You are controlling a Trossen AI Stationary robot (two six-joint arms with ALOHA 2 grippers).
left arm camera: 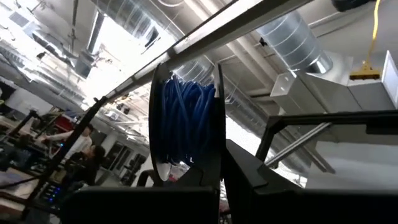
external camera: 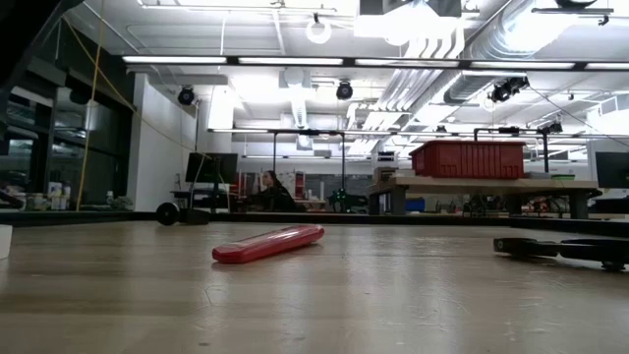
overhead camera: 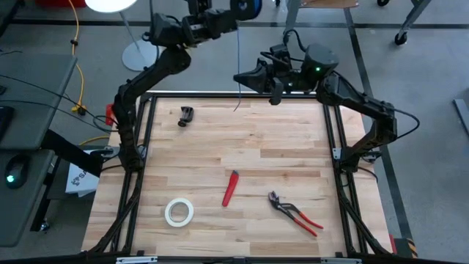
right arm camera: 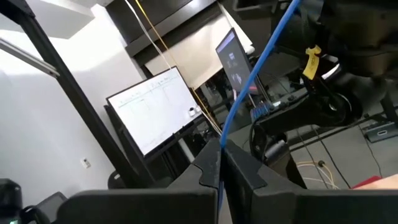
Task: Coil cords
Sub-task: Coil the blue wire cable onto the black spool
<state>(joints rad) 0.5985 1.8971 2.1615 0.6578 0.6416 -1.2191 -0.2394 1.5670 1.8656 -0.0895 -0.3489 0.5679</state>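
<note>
The cord is a thin blue wire. Part of it is wound on a black-flanged spool (left arm camera: 186, 118), which stands between the fingers of my left gripper (left arm camera: 214, 186), held high beyond the table's far edge (overhead camera: 245, 9). From there the wire (overhead camera: 238, 51) runs toward the table, and its free end (overhead camera: 236, 107) hangs over the far edge. My right gripper (overhead camera: 239, 77) points toward the table's left and is shut on the wire (right arm camera: 249, 81). Neither gripper shows in the low view. My left gripper grips the spool at the rim nearest the wrist (left arm camera: 208, 171), with the spool seen edge-on between the two fingers. The fingers themselves hide the exact place of contact. The spool is lifted clear, high above the table. My right gripper pinches the blue wire (right arm camera: 221, 146) between its two fingertips, which lie across it, coming level from the table's right. On one side the wire runs straight up toward the spool. On the other its short end hangs below the fingers, clear of the table.
On the wooden table lie a small black clamp (overhead camera: 186, 116) at the far left, a red tool (overhead camera: 231, 187) in the middle, a white tape roll (overhead camera: 179, 212) near the front, and red-handled pliers (overhead camera: 294, 213). A yellow cable (overhead camera: 77, 66) hangs left of the table.
</note>
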